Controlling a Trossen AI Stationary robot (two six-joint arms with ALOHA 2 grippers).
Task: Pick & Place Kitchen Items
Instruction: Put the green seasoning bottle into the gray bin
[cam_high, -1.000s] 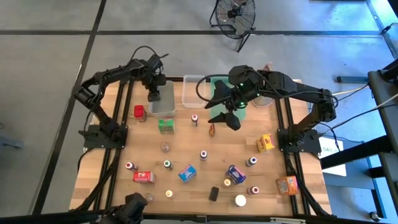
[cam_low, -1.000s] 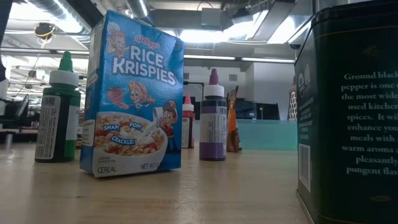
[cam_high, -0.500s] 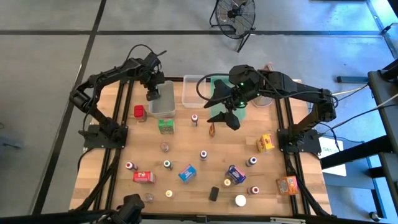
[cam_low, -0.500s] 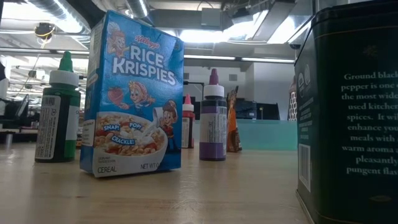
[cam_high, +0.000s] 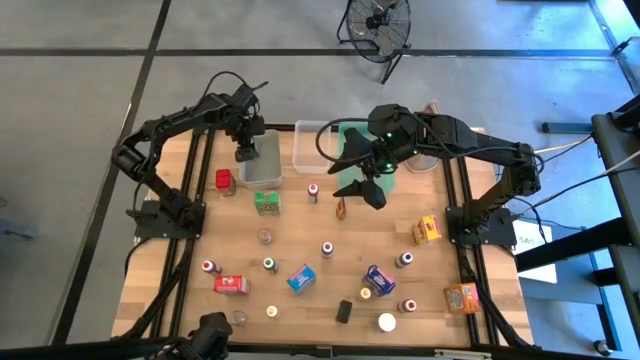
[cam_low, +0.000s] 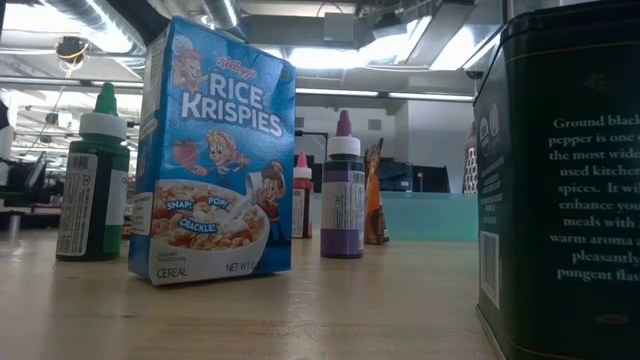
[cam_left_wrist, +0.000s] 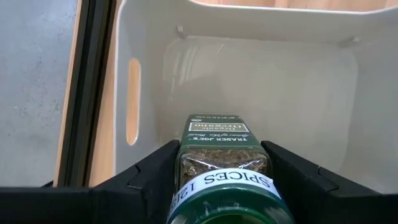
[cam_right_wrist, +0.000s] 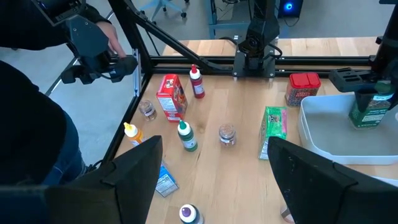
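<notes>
My left gripper (cam_high: 245, 150) is shut on a small spice jar with a green lid (cam_left_wrist: 224, 168) over the clear bin (cam_high: 268, 170) at the table's far side; the jar also shows in the right wrist view (cam_right_wrist: 371, 112). My right gripper (cam_high: 362, 188) hangs open and empty above the table just in front of the green tray (cam_high: 352, 138). Small bottles, boxes and jars stand scattered over the table, among them a green box (cam_high: 266, 202), a red jar (cam_high: 224, 180) and a blue cereal box (cam_low: 215, 150). My left gripper pinches the spice jar between its two fingers (cam_left_wrist: 149, 171), on the jar's opposite sides (cam_left_wrist: 186, 163) near the lid. The fingers point down from above and the jar stands upright below them, lid up, its lower end inside the bin's walls.
A second clear bin (cam_high: 312, 150) stands between the first bin and the green tray. A dark pepper tin (cam_low: 560, 180), a green bottle (cam_low: 95, 180) and a purple bottle (cam_low: 343, 190) stand near the front edge. A person (cam_right_wrist: 37, 124) stands beside the table.
My left gripper has hardly moved with the spice jar, staying over the clear bin. The right arm has kept still.
</notes>
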